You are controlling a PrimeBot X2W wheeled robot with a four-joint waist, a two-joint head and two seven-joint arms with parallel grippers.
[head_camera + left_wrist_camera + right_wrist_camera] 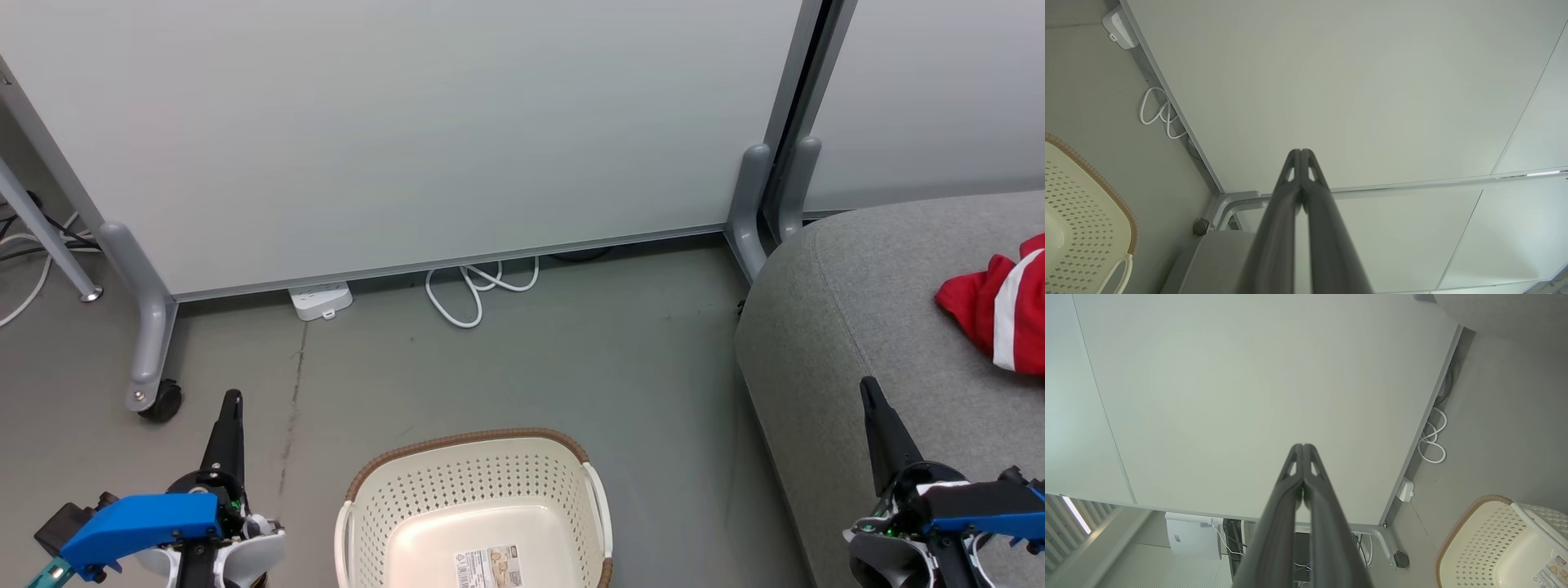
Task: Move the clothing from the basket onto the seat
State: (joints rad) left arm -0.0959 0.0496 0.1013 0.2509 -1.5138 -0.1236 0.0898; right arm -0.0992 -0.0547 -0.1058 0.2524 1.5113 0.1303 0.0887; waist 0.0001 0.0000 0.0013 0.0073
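The cream perforated basket (473,506) with its brown rim stands on the floor at the bottom centre of the head view, and only a label sticker (488,567) lies on its bottom. Red clothing with a white stripe (1000,306) rests on the grey seat (857,302) at the right edge. My left gripper (233,400) is shut, left of the basket, holding nothing. My right gripper (867,388) is shut above the seat's front part, left of the clothing, also holding nothing. The basket (1081,216) shows in the left wrist view to the left of the shut gripper (1300,152), and the basket (1498,547) sits beside the shut gripper (1303,446) in the right wrist view.
A white partition panel (408,131) on grey wheeled feet (151,359) closes off the back. A white power strip (321,299) and a looped white cable (478,290) lie at its base. Grey floor (571,367) stretches between the panel, the basket and the seat.
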